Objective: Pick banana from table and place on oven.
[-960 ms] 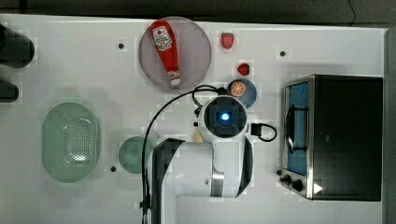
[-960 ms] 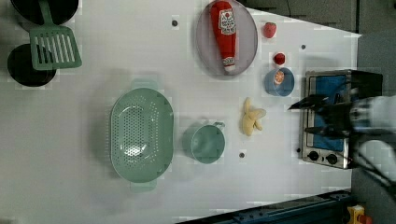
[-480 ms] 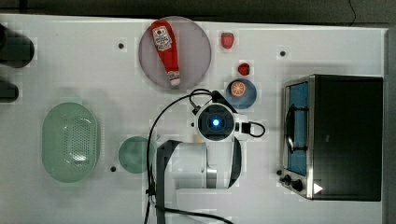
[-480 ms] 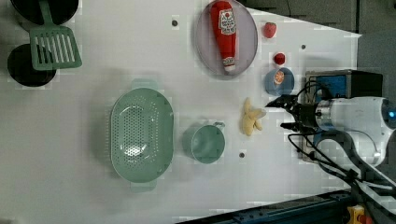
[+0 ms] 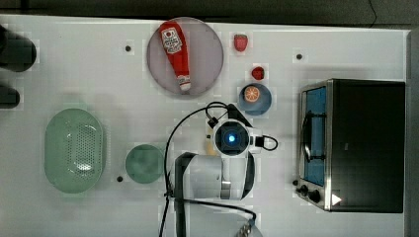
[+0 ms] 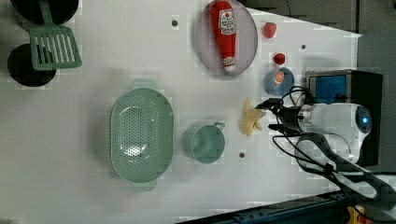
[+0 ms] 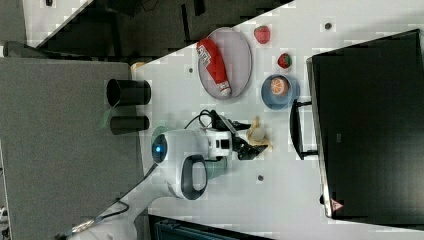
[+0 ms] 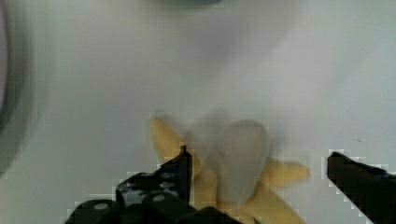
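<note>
Left view, left to right on the white table (image 6: pixel 116 196): green slotted spatula (image 6: pixel 53 44) over black round items, green perforated colander (image 6: pixel 141 134), green cup (image 6: pixel 204 143), grey plate (image 6: pixel 247 46) bearing a red ketchup bottle (image 6: pixel 224 30), peeled banana (image 6: pixel 251 122), two red fruits (image 6: pixel 270 30), blue dish (image 6: pixel 279 80) with an orange slice, toaster oven (image 6: pixel 336 86). Gripper (image 6: pixel 267 115) just beside the banana on the left view's right, fingers (image 8: pixel 161 179) spread wide either side of it in the wrist view, gripping nothing; the banana lies on the table between cup and oven
</note>
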Action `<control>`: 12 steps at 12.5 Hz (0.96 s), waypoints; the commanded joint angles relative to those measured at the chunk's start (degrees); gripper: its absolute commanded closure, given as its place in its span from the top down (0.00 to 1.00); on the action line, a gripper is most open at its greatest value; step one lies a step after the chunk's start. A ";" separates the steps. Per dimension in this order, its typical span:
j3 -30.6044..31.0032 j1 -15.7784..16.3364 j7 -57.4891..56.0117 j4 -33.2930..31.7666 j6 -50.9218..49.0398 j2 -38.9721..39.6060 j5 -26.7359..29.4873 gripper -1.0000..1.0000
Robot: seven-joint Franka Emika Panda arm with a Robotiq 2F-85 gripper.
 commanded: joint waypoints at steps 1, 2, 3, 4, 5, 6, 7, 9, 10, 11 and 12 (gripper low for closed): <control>0.17 0.68 0.49 -0.74 2.58 1.36 0.17 0.84; 0.14 0.67 0.49 -0.75 2.86 1.64 0.17 0.72; 0.19 0.68 0.49 -0.71 3.05 1.64 0.17 0.59; 0.23 0.69 0.49 -0.70 3.51 1.63 0.17 0.47; 0.24 0.70 0.49 -0.67 3.92 1.60 0.17 0.36; 0.32 0.72 0.49 -0.63 4.25 1.48 0.17 0.27; 0.42 0.74 0.49 -0.62 4.36 1.19 0.17 0.27; 0.54 0.75 0.55 -0.65 3.84 -1.27 0.17 0.27; 0.67 0.75 0.55 -0.55 2.56 -3.83 0.18 0.27; 0.77 0.75 0.55 -0.44 -0.55 -7.26 0.17 0.27; 0.88 0.75 0.55 -0.15 -5.48 -11.23 0.18 0.27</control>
